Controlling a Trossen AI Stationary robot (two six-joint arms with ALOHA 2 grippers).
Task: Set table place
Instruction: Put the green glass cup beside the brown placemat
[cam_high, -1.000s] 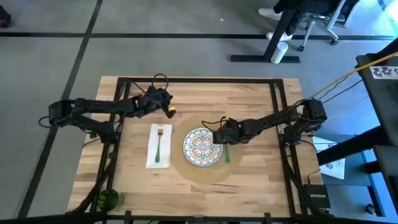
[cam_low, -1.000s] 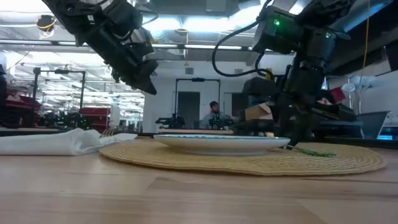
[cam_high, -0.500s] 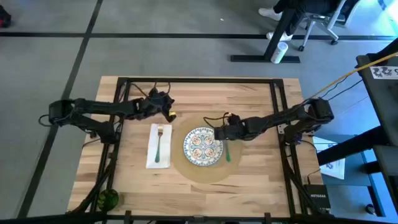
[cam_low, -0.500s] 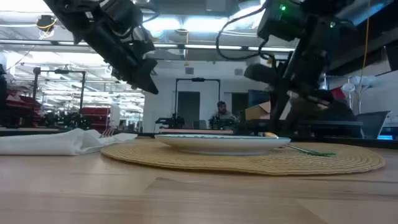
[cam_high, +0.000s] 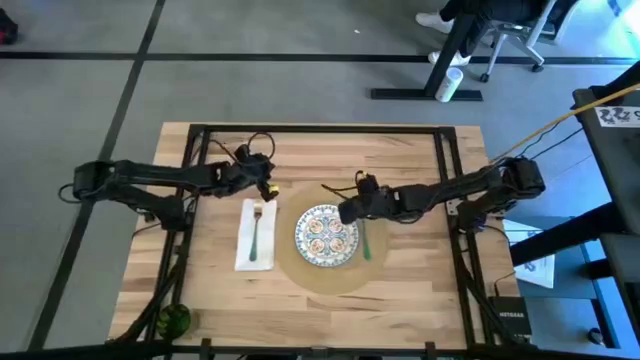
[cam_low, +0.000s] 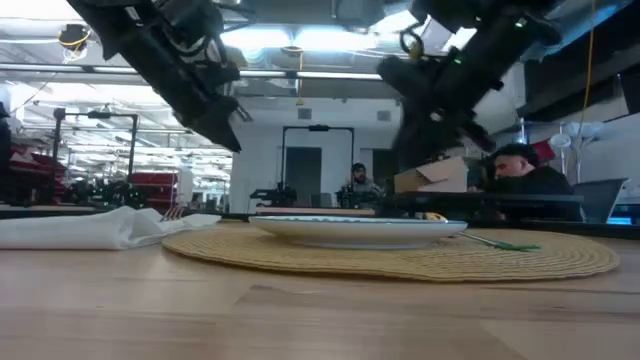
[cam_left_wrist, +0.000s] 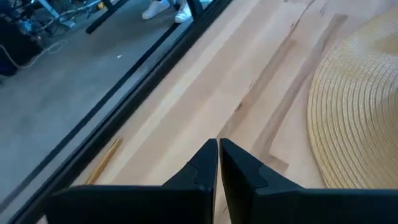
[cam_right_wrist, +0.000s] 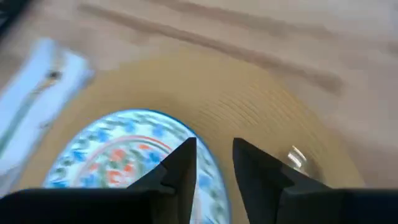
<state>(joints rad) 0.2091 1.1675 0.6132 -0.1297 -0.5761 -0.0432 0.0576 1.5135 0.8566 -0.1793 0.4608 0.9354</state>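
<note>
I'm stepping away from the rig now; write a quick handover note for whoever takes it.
Left end effector: shut, empty, above the table behind the napkin.
Right end effector: open, empty, raised over the far edge of the plate.
Placed: plate on the round placemat, green-handled fork on the napkin, green utensil right of the plate.
Left: cannot tell.

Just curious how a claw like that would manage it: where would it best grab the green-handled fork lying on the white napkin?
Probably from straight above, fingers astride the thin green handle of the fork. It lies flat on the napkin, handle clear on both sides.
</note>
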